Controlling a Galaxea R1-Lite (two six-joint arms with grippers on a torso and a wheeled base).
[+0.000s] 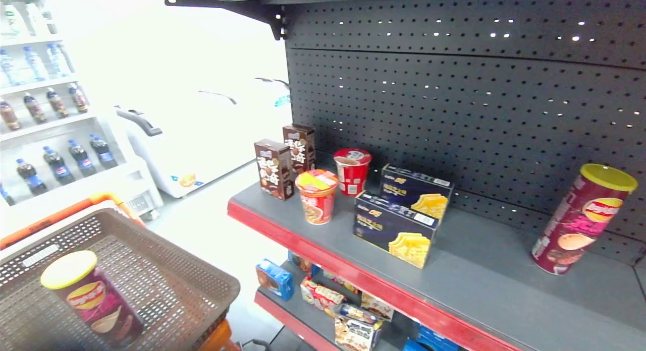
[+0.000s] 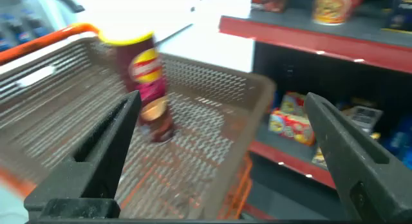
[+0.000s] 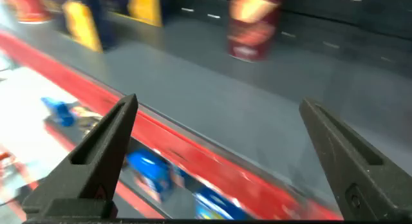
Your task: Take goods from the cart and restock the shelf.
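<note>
Chip can [image 2: 147, 82] stands in the basket [image 2: 212, 76]; jaws of left gripper [image 2: 222, 102] and right gripper [image 3: 219, 103] gape wide, seemingly touching nothing.

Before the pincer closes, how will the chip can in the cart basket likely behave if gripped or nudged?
Tall and narrow, the chip can probably tips if nudged sideways in the basket. Its round wall would likely roll. It seems stiff, probably light.
</note>
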